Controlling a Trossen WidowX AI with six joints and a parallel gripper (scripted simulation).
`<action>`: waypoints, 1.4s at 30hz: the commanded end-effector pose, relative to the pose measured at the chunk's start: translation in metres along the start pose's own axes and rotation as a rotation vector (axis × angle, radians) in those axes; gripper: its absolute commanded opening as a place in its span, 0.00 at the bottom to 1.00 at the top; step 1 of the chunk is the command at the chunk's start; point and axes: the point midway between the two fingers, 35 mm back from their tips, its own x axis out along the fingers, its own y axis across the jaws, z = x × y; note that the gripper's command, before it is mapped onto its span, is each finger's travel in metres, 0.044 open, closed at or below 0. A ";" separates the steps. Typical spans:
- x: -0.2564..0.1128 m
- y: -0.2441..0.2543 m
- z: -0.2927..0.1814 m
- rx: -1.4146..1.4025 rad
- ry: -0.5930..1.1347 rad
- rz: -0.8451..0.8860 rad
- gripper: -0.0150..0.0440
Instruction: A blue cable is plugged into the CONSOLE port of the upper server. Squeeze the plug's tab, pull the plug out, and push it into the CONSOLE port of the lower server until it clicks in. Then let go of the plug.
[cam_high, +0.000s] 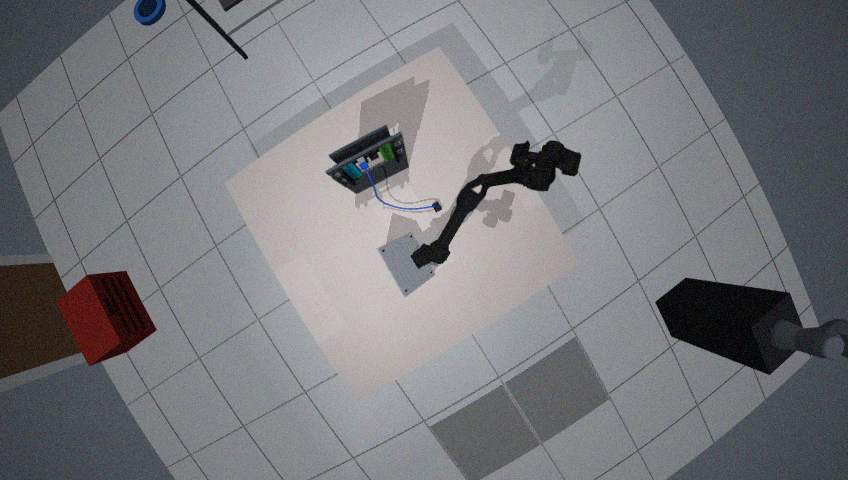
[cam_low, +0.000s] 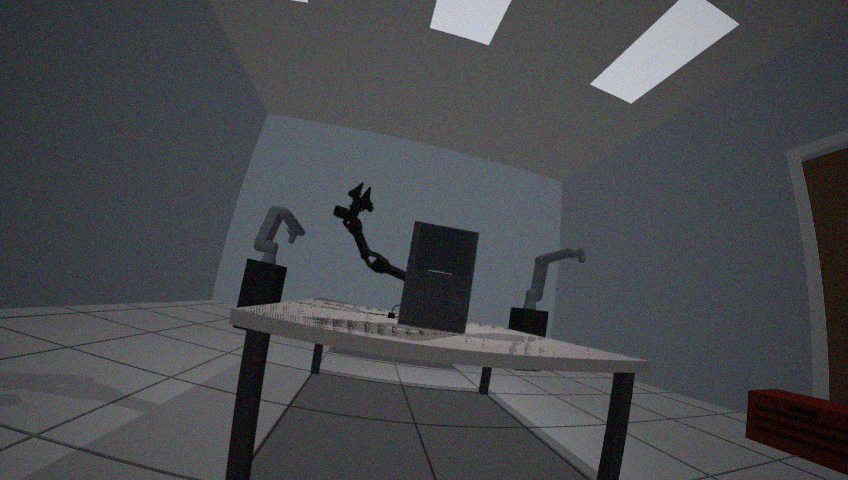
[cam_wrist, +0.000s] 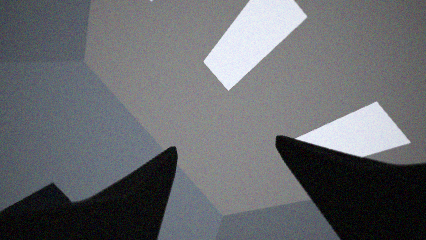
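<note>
The pale table (cam_high: 309, 255) (cam_low: 440, 350) carries the dark server rack (cam_high: 380, 172) (cam_low: 440, 276). The black arm (cam_high: 455, 223) (cam_low: 380, 261) reaches up, its gripper (cam_high: 546, 163) (cam_low: 364, 189) (cam_wrist: 226, 146) wide apart, pointing at ceiling and wall. The blue cable (cam_high: 383, 201) runs from its plug (cam_high: 363, 165) at the rack's front, well apart from the jaws, to a small black block (cam_high: 436, 208) (cam_low: 391, 315) on the table.

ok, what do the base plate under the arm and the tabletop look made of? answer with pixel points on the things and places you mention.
Base plate (cam_high: 395, 261): probably metal, brushed or matte; flat grey sheet, dark screw heads at corners.
Tabletop (cam_high: 333, 249) (cam_low: 571, 353): pale, matte, maybe laminate; no grain visible, material uncertain.
</note>
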 end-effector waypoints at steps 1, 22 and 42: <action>0.000 -0.001 0.002 0.009 0.002 0.002 0.89; 0.075 0.083 0.173 0.910 0.356 0.166 0.66; 0.084 0.277 0.217 1.684 0.790 0.066 0.66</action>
